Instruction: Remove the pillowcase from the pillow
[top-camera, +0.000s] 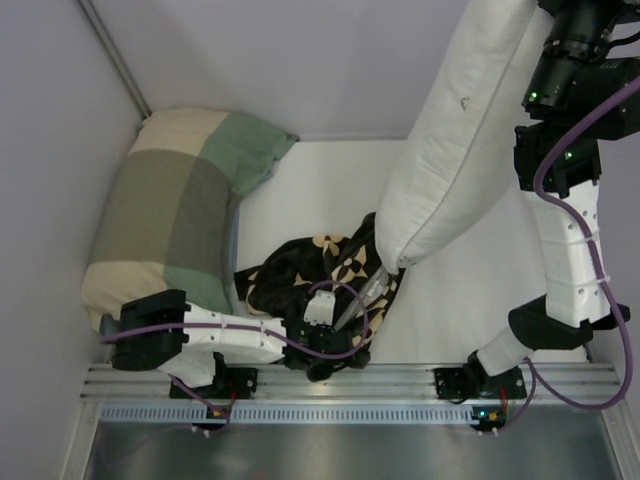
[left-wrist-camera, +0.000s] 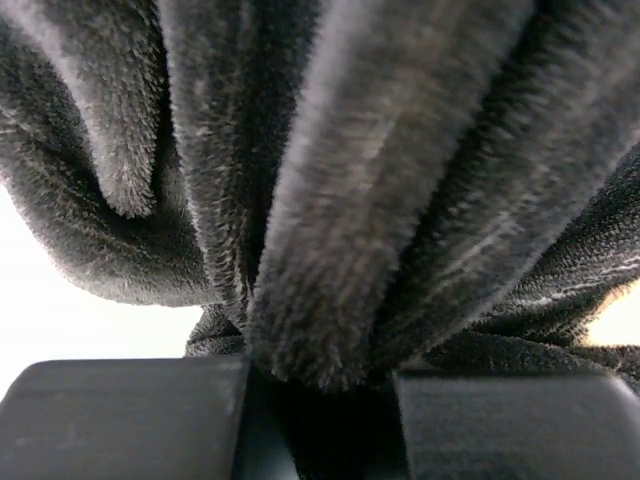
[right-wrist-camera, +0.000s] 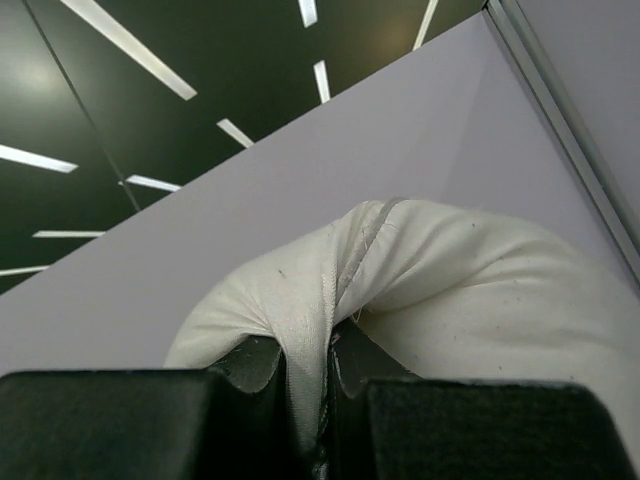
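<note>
The plain white pillow (top-camera: 455, 150) hangs almost upright, lifted by its top end, its lower corner touching the crumpled pillowcase. My right gripper (right-wrist-camera: 328, 385) is shut on a pinched seam of the pillow (right-wrist-camera: 440, 290), high at the upper right of the top view. The black pillowcase (top-camera: 320, 275) with cream flower motifs lies bunched on the table near the front edge. My left gripper (top-camera: 335, 345) is shut on a fold of the pillowcase (left-wrist-camera: 320, 200); dark plush fabric fills the left wrist view, gathered between the jaws.
A green, beige and olive patchwork pillow (top-camera: 175, 210) lies against the left wall. White walls close in the back and both sides. The metal rail (top-camera: 340, 385) with both arm bases runs along the near edge.
</note>
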